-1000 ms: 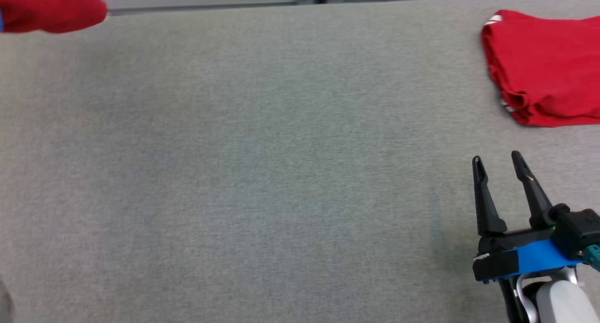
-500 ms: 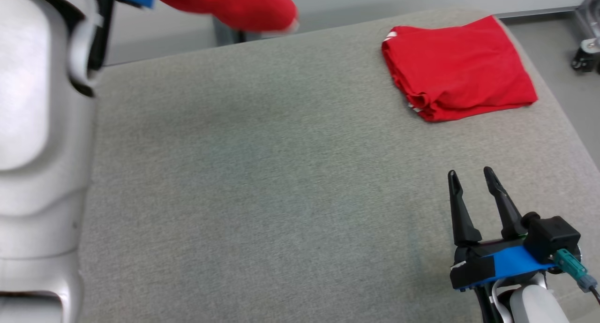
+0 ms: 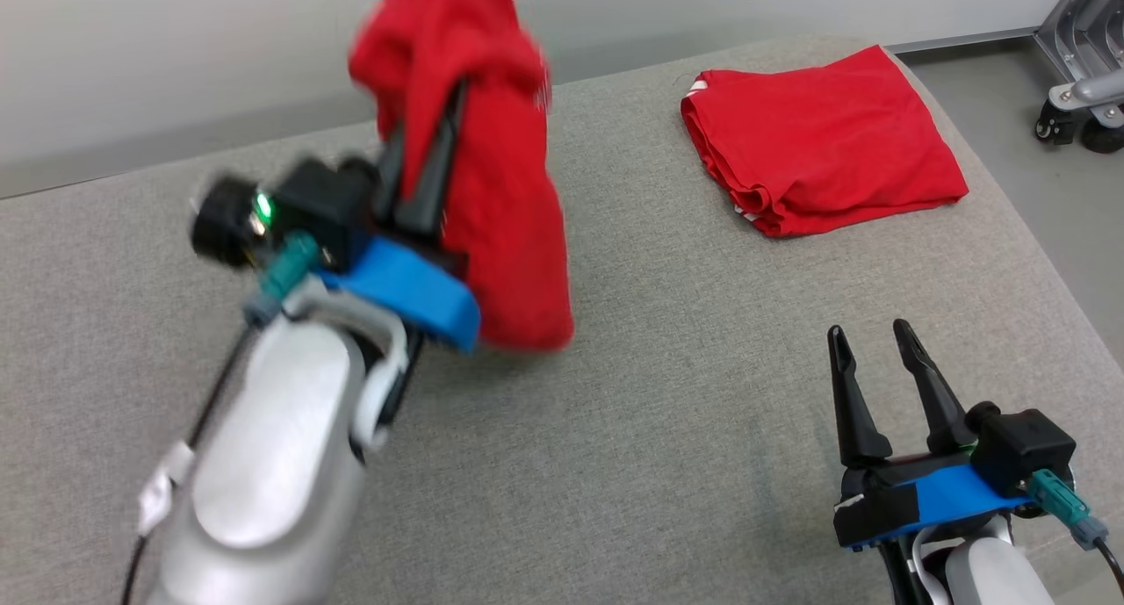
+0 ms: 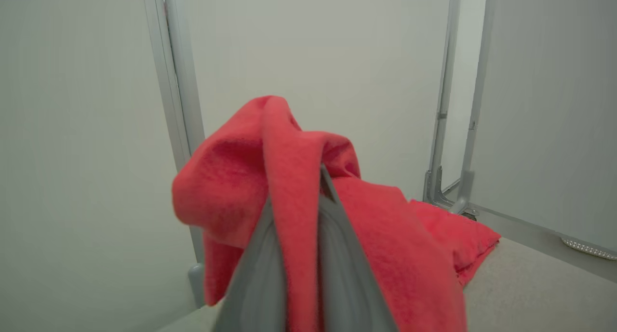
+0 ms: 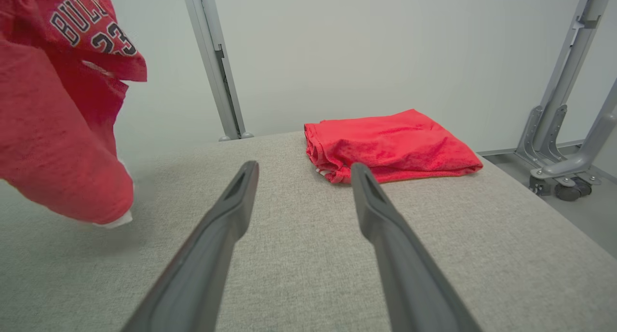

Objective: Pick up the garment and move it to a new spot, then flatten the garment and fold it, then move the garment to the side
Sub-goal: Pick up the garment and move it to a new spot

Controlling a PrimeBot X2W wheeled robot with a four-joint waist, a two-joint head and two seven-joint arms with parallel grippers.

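A red garment (image 3: 509, 210) hangs bunched in the air over the grey padded table (image 3: 659, 412), left of the middle. My left gripper (image 3: 430, 122) is shut on the garment's upper part, and cloth drapes over its fingers (image 4: 337, 235). The left wrist view shows the garment (image 4: 289, 168) pinched between the jaws. In the right wrist view the garment (image 5: 62, 129) hangs at the left, its lower end just above the table, with printed letters and numbers showing. My right gripper (image 3: 869, 331) stands open and empty above the table's near right part, its fingers (image 5: 231, 211) spread.
A second red garment (image 3: 817, 140), folded, lies at the table's far right corner (image 5: 390, 144). A wheeled metal stand (image 3: 1080, 104) is on the floor beyond the table's right edge. A metal post (image 5: 217, 62) rises behind the table.
The head camera has swung, so the whole picture shifted. My left arm has come over the table with the garment in its grip. The right gripper stays open.
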